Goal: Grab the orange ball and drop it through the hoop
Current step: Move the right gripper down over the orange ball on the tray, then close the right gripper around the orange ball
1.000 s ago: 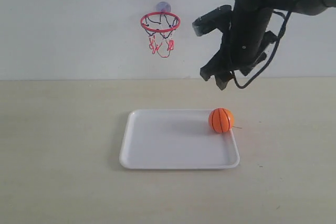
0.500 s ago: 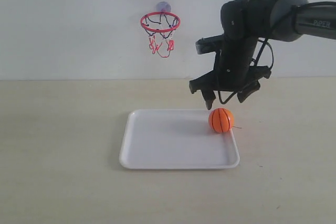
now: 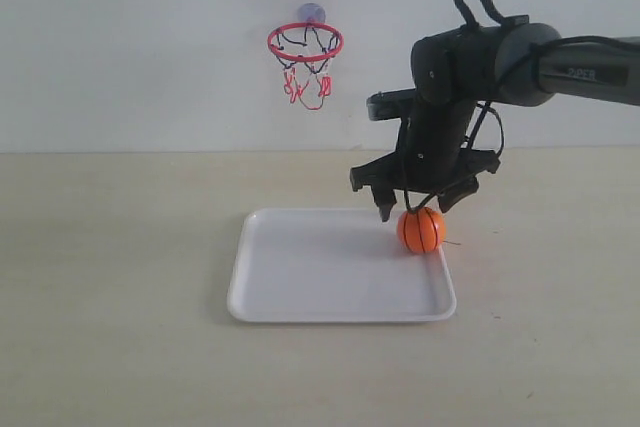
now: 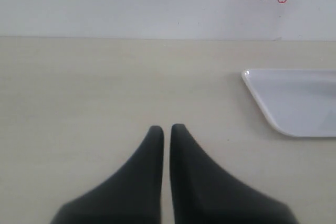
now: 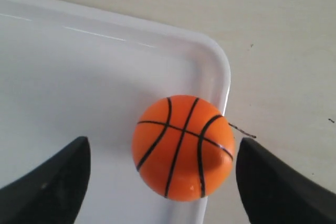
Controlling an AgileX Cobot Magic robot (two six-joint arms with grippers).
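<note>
The orange ball (image 3: 421,230) sits in the back right corner of a white tray (image 3: 300,287) on the table (image 3: 120,247). The right tool (image 3: 414,211) hangs just above it, its 2 fingers spread wide either side. The left tool (image 4: 166,129) is closed, over bare table. The hoop (image 3: 305,42) hangs on the wall behind.

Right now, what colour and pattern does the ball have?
The ball is orange with thin black seam lines. The right wrist view shows it best.
</note>
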